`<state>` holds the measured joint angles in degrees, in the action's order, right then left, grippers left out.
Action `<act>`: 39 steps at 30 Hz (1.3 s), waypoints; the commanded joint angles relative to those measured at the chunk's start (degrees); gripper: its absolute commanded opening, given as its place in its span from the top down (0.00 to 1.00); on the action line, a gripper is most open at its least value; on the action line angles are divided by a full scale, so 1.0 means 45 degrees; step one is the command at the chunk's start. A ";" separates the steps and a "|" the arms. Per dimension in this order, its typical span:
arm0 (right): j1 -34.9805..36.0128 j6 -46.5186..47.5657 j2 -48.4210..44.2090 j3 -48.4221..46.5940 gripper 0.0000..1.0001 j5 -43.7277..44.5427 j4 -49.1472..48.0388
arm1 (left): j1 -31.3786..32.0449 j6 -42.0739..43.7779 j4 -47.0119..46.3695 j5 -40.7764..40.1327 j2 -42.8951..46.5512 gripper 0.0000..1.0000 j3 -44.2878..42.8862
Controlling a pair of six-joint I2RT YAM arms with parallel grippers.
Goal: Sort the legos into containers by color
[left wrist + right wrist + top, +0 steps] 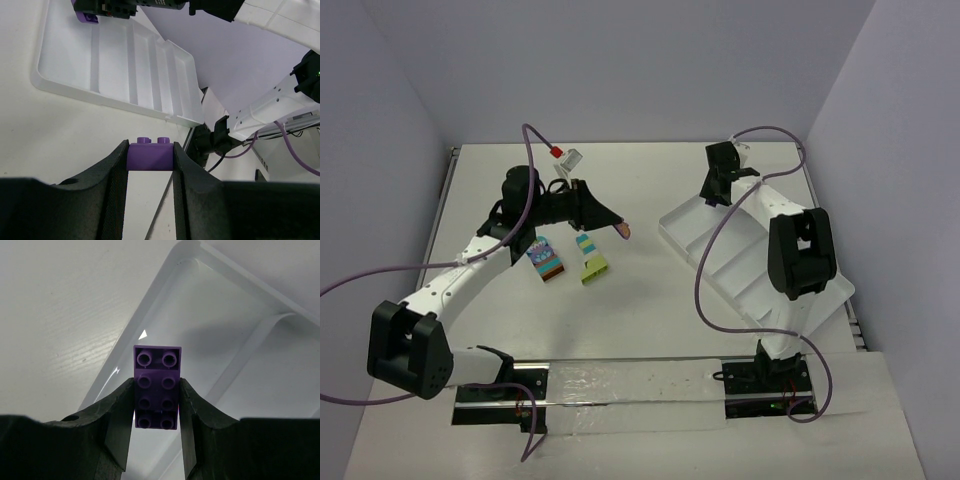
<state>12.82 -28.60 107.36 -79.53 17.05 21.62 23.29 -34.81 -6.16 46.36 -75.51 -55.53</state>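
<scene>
Nothing is binned yet. Your right claw [156, 385] clamps a purple eight-stud plastic brick [156, 395] over the white plastic tray's [215, 310] end compartment; your left claw [150, 147] clamps a smaller purple brick [150, 157]. Two multicoloured clumps [546, 258] [590, 262] lie unsorted.

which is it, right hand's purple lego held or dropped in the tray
Held: the purple studded plastic brick sits clamped between the right hand's fingers, above the long white plastic tray's end compartment.
</scene>
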 commanded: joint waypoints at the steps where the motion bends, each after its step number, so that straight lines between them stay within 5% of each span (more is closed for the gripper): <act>1: -0.0202 -0.0080 0.0649 -0.1185 0.64 0.0263 0.0094 | 0.0098 0.0172 0.0364 -0.0571 0.0392 1.00 -0.0713; 8: -0.0309 -0.0168 0.1269 -0.1422 0.55 0.0193 0.0252 | 0.0118 0.0049 0.0432 -0.0631 0.0239 1.00 -0.0936; 15: -0.0304 0.0017 0.1238 -0.1507 0.25 0.0216 0.0372 | 0.0405 -0.0190 0.0501 -0.0811 -0.0432 1.00 -0.1430; 25: -0.0367 0.0098 -0.1794 -0.0521 0.24 -0.0154 0.0548 | 0.1577 0.0110 0.1331 -0.2196 -0.2790 1.00 -0.3621; 39: -0.0621 -0.0809 -0.7610 0.3845 0.22 0.0126 -0.0347 | 0.2612 -0.0953 0.1604 -0.3167 -0.8044 1.00 -0.7891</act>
<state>10.33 -29.67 77.93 -66.47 15.79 22.21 34.04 -36.80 1.74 34.24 -107.48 -84.81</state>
